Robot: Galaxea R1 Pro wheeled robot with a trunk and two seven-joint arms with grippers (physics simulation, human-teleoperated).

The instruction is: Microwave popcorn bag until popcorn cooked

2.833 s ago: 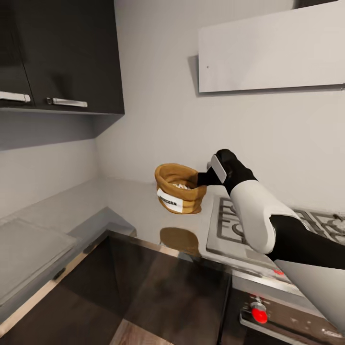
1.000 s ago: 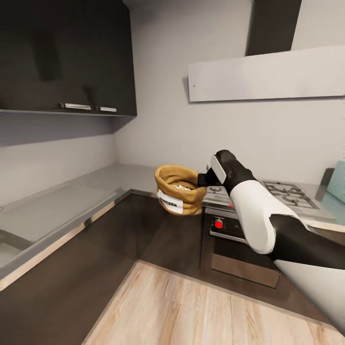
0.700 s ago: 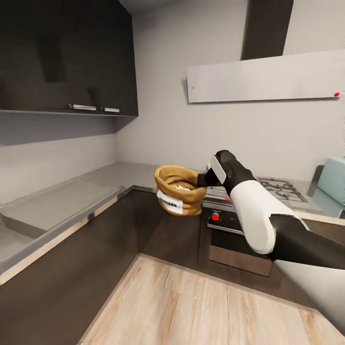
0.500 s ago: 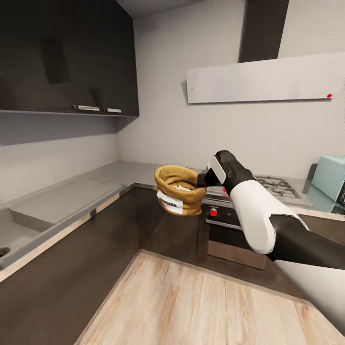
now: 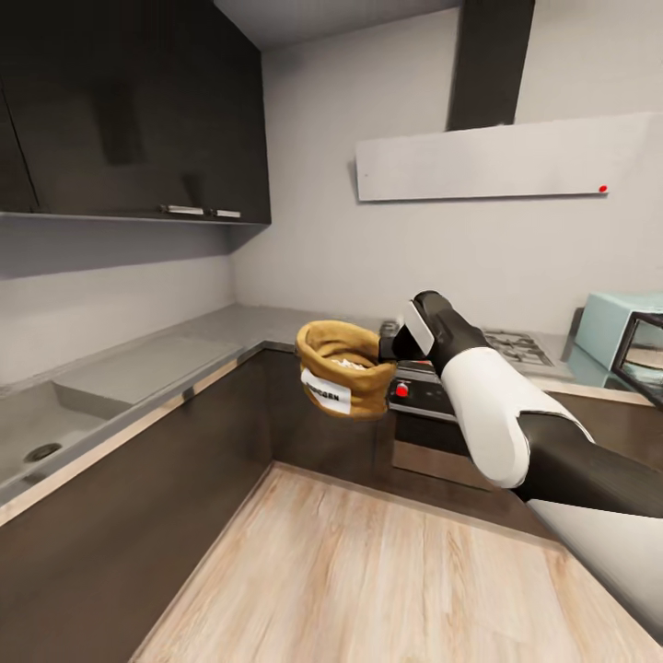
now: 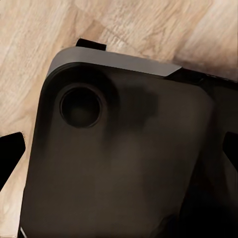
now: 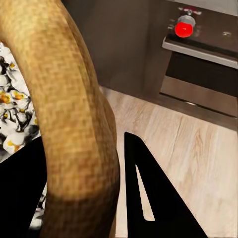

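Observation:
The golden-tan popcorn bag (image 5: 341, 370) with its white label hangs in the air over the wood floor, away from the countertop (image 5: 198, 333). My right gripper (image 5: 386, 347) is shut on its rolled rim. In the right wrist view the rim (image 7: 74, 104) runs between the fingers (image 7: 148, 193), and white popcorn (image 7: 11, 111) shows inside. The pale mint-blue microwave (image 5: 610, 333) stands at the far right on the worktop, its dark door frame (image 5: 645, 354) cut by the picture's edge. My left gripper (image 6: 119, 153) hangs open over my own dark base.
A gas hob (image 5: 502, 343) sits above an oven with a red knob (image 5: 401, 389), just behind the bag. A sink (image 5: 41, 451) is set in the left worktop. Dark wall cabinets (image 5: 138, 110) and a white hood (image 5: 488, 158) hang above. Light wood floor (image 5: 368, 571) spreads below.
The whole view has backed away from the counter and swung right, bringing the floor, oven and microwave into sight. The bag has stayed in my right gripper, now off the worktop.

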